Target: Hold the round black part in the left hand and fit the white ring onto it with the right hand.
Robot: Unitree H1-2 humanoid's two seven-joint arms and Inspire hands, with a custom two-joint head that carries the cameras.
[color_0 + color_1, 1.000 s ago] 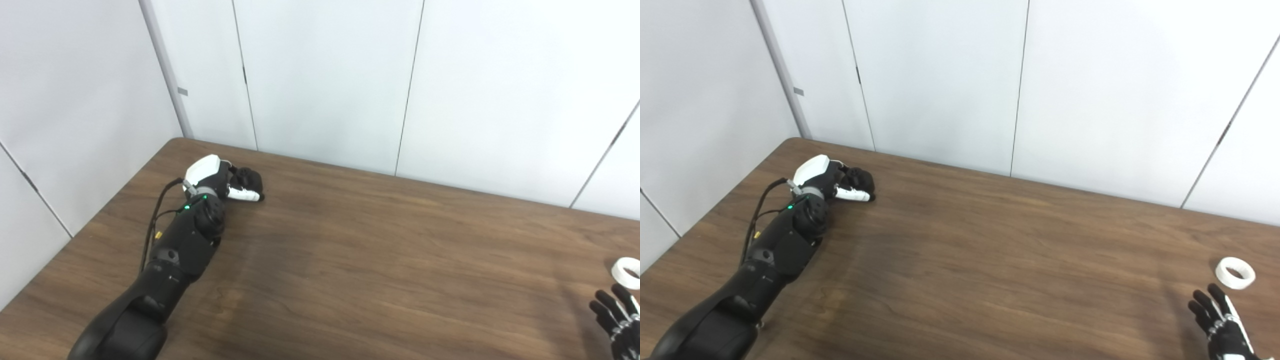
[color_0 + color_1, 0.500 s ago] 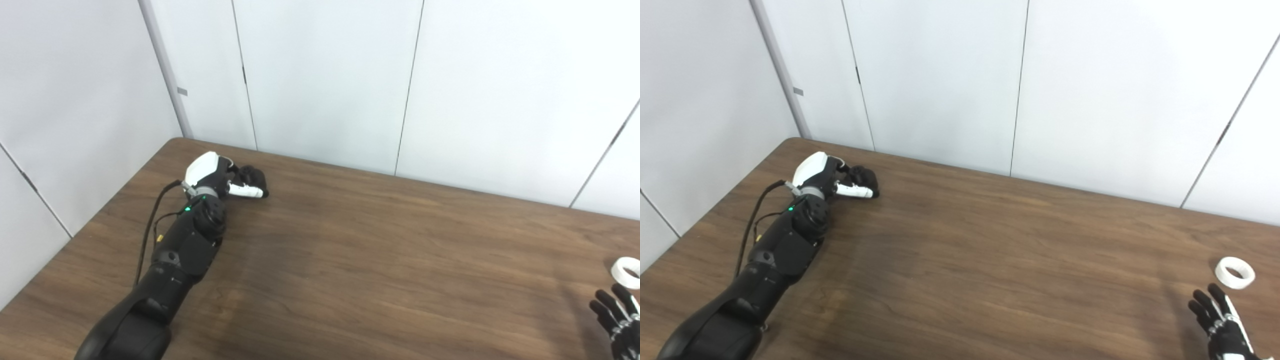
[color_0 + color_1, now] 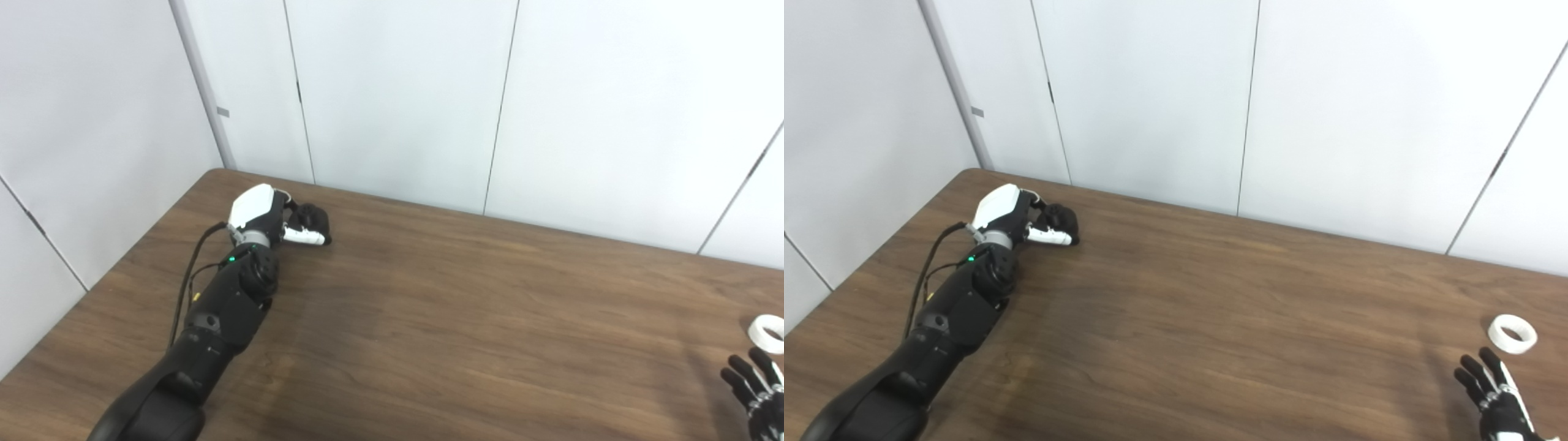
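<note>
At the far left corner of the wood-grain desk (image 3: 429,318), the humanoid's left hand (image 3: 272,214) has its fingers (image 3: 1048,236) curled over the round black part (image 3: 311,217), a small, dark, matte lump that sits on or just above the desktop; whether it is truly clamped or only cupped cannot be told from either view, though the hold looks closed. The hand's back wears a smooth white shell, and a thin black cable (image 3: 187,278) loops beside the glossy black forearm.

Judged from this, the first step, securing the black part, is in hand, and fitting has not begun. The next move probably calls for lifting the part clear and bringing it toward the middle of the desk with its mounting face turned to the right (the 2 pieces lie well apart, at opposite ends).

At the right edge, the white ring (image 3: 1512,334) lies flat on the desk, a short, smooth, plastic-looking band with an open centre. Just beside it, nearer the robot, the right hand (image 3: 1494,401) waits with dark fingers spread and empty, not touching the ring. It would need to reach slightly forward and pinch the rim.
</note>
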